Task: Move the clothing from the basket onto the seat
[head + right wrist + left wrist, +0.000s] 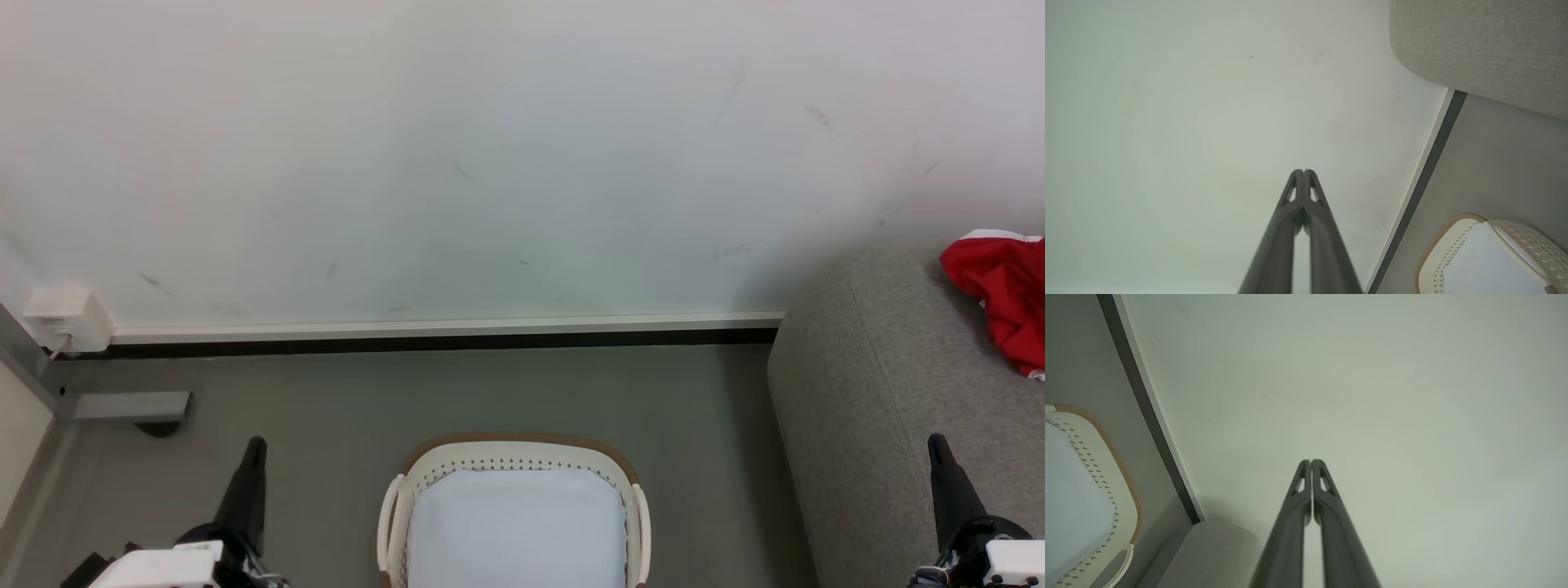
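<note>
the red clothing [1000, 294] lies bunched on top of the grey seat [865, 408] at the far right of the head view, cut by the picture's edge. it is a crumpled heap, so its long axis cannot be told. a band of white trim runs along its upper edge, on the side towards the wall [490, 163].

the basket [514, 447] stands upright on the grey floor [326, 392], mouth up, well apart from the clothing and a little to the left of the seat's rounded end. its brown-rimmed curved end points at the wall, and its pale flat bottom shows bare. the picture's lower edge cuts it, so its full length cannot be judged.

the left end effector [1311, 461] has its two dark fingers pressed together at the tips, holding nothing, and points at the wall. the right end effector [1303, 171] is likewise closed tip to tip and holds nothing, with the seat's corner and the basket off to one side of it.

a white skirting [441, 325] with a dark strip beneath it runs along the foot of the wall. a small white box [65, 318] sits at its left end.
</note>
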Controlling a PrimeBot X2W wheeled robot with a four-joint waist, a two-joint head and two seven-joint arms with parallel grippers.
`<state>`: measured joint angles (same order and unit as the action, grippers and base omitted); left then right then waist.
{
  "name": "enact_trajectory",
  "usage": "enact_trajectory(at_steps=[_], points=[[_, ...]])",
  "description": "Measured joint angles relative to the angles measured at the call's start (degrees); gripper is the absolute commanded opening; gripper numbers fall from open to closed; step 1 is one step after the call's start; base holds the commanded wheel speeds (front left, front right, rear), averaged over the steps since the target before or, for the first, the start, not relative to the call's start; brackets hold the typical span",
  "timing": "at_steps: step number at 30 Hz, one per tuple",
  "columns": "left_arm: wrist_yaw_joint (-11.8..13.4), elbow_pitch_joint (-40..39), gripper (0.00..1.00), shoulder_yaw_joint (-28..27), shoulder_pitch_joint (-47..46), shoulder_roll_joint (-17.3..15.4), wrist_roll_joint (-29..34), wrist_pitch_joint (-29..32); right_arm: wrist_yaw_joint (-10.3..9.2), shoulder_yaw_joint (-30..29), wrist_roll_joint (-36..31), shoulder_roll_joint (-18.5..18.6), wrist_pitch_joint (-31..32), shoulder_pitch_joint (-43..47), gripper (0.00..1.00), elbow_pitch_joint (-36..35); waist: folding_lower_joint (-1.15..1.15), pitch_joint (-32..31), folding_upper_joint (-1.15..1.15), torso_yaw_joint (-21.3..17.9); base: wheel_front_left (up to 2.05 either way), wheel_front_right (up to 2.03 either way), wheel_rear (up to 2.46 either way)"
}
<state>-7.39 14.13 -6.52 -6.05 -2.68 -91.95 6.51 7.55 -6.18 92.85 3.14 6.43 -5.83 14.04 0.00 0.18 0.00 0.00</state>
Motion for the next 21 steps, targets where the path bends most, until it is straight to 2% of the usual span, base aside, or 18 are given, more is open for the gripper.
enact_trajectory(at_steps=[21], points=[[0.0, 0.0, 0.0, 0.0, 0.0, 0.0, 0.0, 0.0, 0.0, -0.1, -0.04, -0.05, 0.04, -0.01, 0.0, 0.0, 0.0, 0.0, 0.0, 0.0, 0.0, 0.0, 0.0]])
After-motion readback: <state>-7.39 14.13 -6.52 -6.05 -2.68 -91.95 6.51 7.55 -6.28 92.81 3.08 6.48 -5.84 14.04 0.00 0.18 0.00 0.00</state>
